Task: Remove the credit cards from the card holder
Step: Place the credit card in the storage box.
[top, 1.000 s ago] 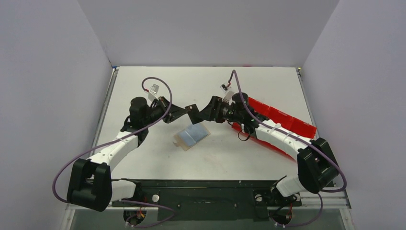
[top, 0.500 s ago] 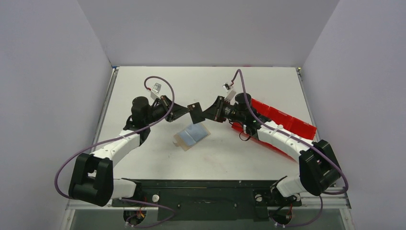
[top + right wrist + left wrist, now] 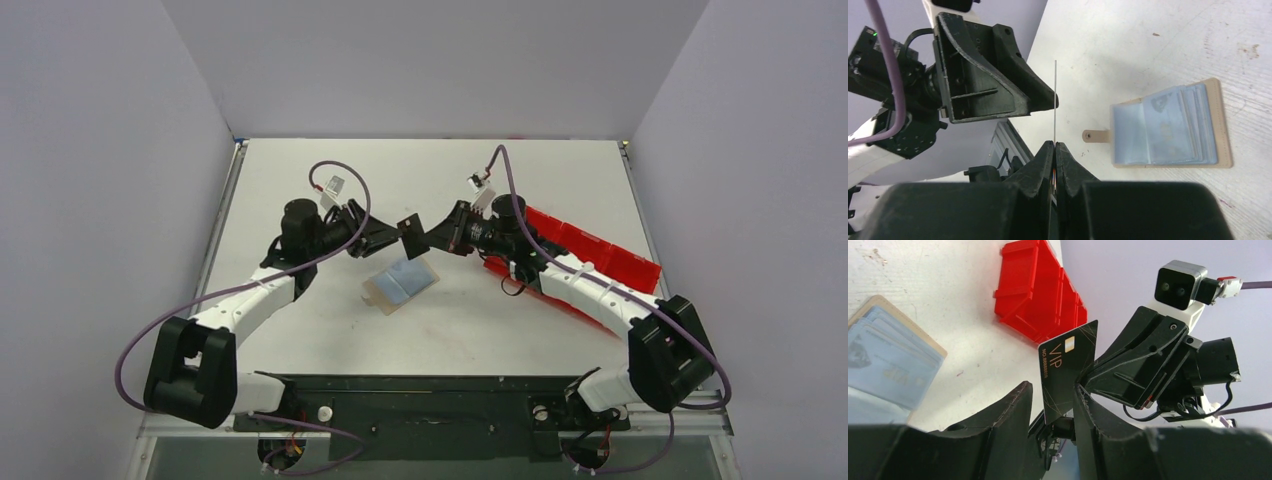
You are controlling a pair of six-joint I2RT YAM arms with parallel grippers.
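– Plastic sleeves, thin and pale blue, are seen in the open tan-brown folding card holder laid flat on the white surface. Where is the black VIP card held?
– In mid-air, pinched by its edge in the right pincer; the left pincer is spread around it, gripping nothing. A drop could be caused by that single narrow hold.

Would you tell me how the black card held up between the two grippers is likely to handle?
The black card is probably stiff: pinched at one end by the right gripper, it stands straight without drooping. Thin and smooth, it is likely light and could slip.
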